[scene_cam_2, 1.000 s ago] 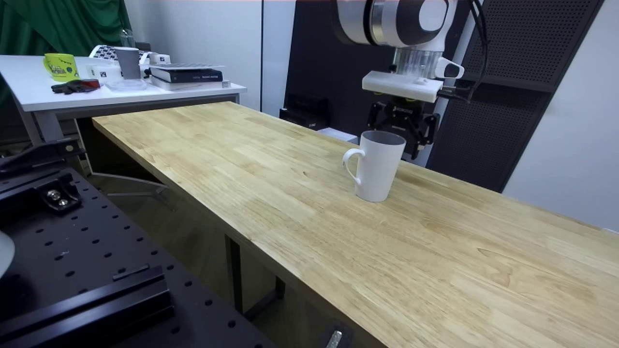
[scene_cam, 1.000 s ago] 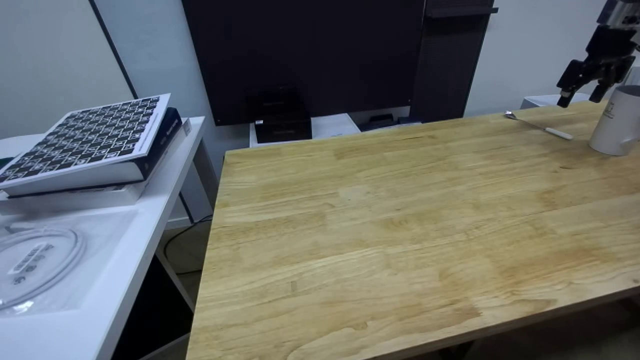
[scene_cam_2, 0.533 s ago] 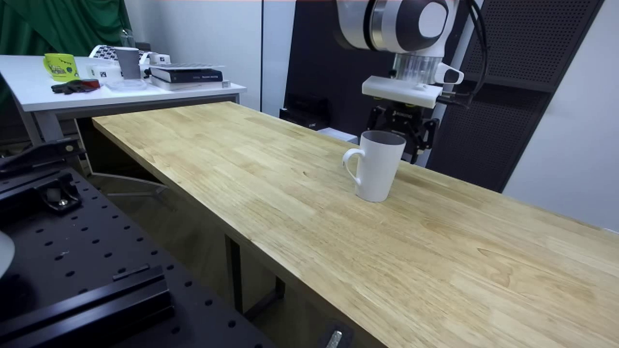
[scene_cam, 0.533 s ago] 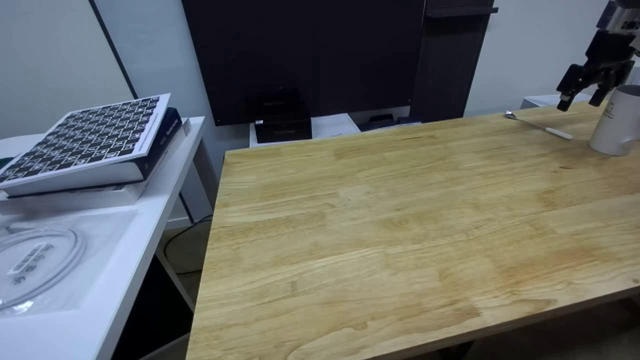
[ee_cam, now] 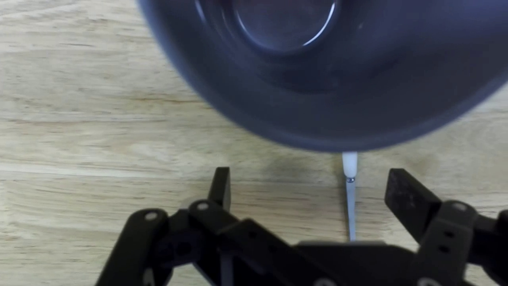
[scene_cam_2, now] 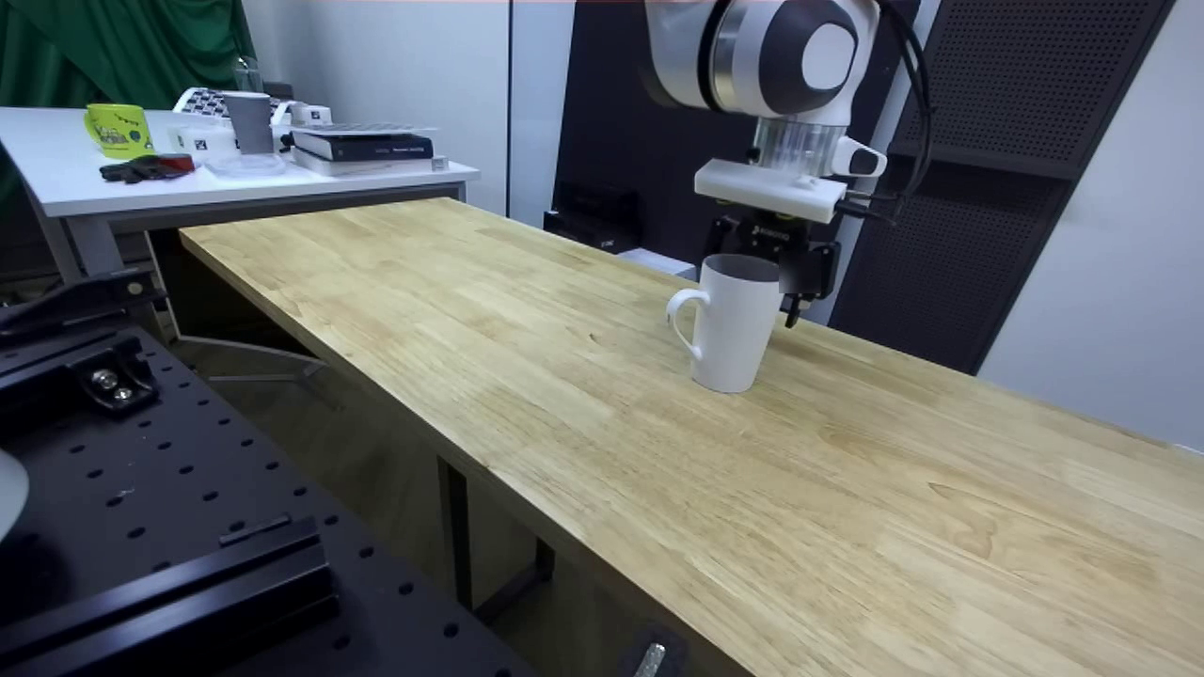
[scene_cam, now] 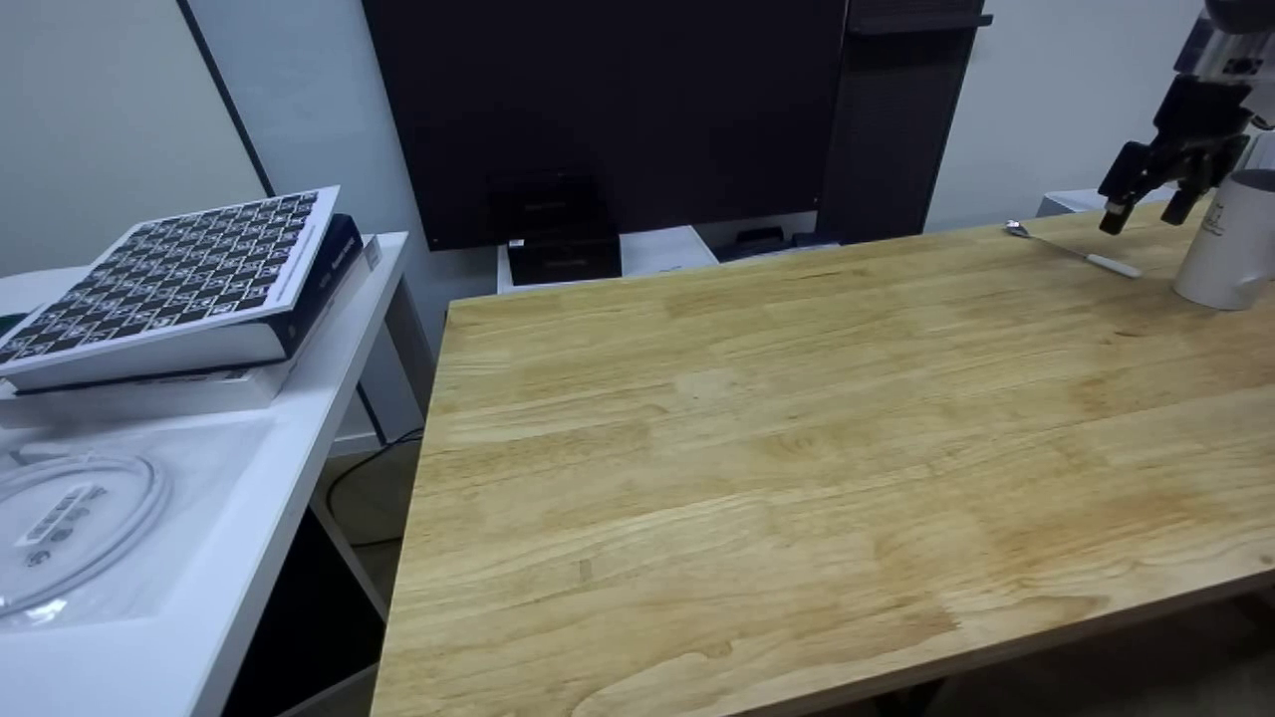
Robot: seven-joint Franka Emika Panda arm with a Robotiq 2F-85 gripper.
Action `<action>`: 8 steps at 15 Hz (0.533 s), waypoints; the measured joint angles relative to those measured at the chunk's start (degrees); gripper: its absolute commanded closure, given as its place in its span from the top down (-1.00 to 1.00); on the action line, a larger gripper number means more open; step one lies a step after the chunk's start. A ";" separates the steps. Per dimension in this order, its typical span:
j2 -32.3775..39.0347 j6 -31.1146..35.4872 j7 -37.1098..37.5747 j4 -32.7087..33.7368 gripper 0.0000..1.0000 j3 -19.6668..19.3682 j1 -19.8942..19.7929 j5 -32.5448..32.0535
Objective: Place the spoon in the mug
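The spoon (scene_cam: 1113, 266) lies on the table with its pale handle end toward the mug (scene_cam: 1230, 249); it also shows in the wrist view (ee_cam: 351, 206), partly under the mug rim's outline and the gripper body. It is hidden in an exterior view where the mug (scene_cam_2: 732, 324) stands in front. The mug is upright, its dark inside (ee_cam: 317, 119) filling the top of the wrist view. My gripper (scene_cam: 1144, 219) is open and empty, above the table beside the mug. In the wrist view the spoon shaft shows between the open fingers of the gripper (ee_cam: 309, 174), nearer the right one.
The wooden table (scene_cam: 797, 448) has its far edge close behind the spoon. A white side table with stacked books (scene_cam_2: 362, 149), a yellow-green mug (scene_cam_2: 119, 132) and a grey cup (scene_cam_2: 249, 122) stands apart. A dark perforated plate (scene_cam_2: 235, 470) lies at the near side.
My gripper has moved down toward the table and slightly to the left in both exterior views. It remains open. The spoon and the mug have not moved.
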 measured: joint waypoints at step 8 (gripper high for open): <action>1.33 0.09 -0.03 0.37 1.00 0.32 1.19 -0.17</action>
